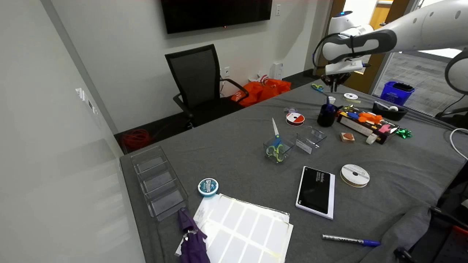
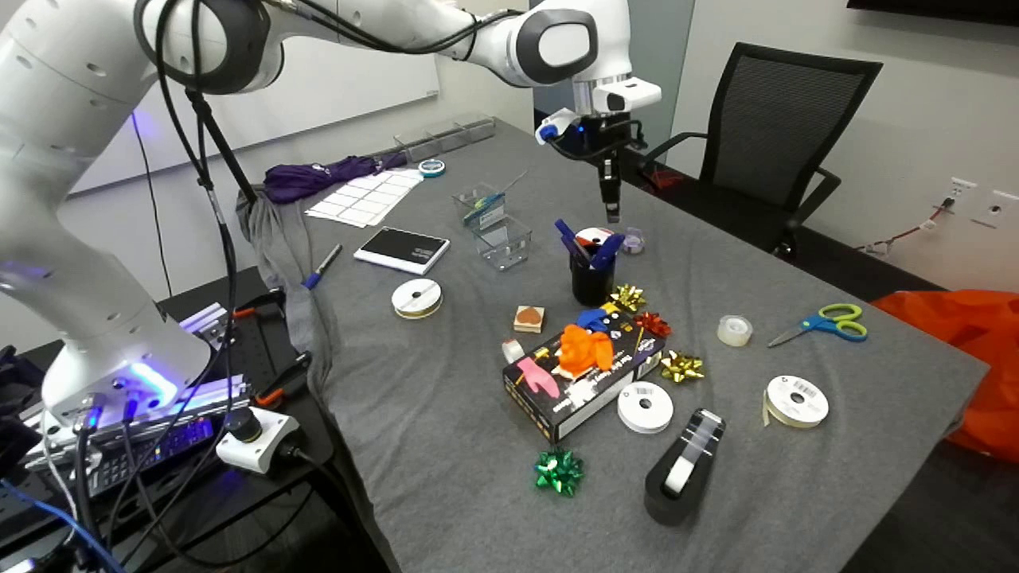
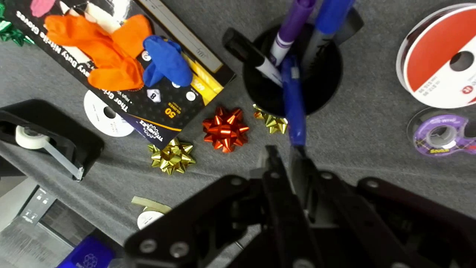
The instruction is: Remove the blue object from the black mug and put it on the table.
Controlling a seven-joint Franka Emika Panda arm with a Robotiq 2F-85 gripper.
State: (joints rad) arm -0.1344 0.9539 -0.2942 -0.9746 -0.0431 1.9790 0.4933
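Observation:
The black mug [image 3: 327,93] stands upright on the dark grey table [image 2: 446,382] and holds several pens. It also shows in both exterior views [image 1: 326,117] [image 2: 592,288]. The blue object [image 3: 293,108] leans out of the mug toward my gripper, with its end beside the right fingertip. In an exterior view it sticks up at the mug's right side [image 2: 609,250]. My gripper [image 3: 285,150] points down with a narrow gap between its fingers and nothing held. It hangs just above the pens in an exterior view [image 2: 611,215]. I cannot tell whether a finger touches the blue object.
In the mug are also a purple marker [image 3: 292,29], a blue-capped marker [image 3: 331,18] and a black marker [image 3: 241,44]. A glove box [image 2: 585,378] with gloves on it stands beside the mug. Bows, ribbon spools [image 2: 416,298], clear trays [image 2: 509,243] and a tape dispenser [image 2: 685,469] lie around.

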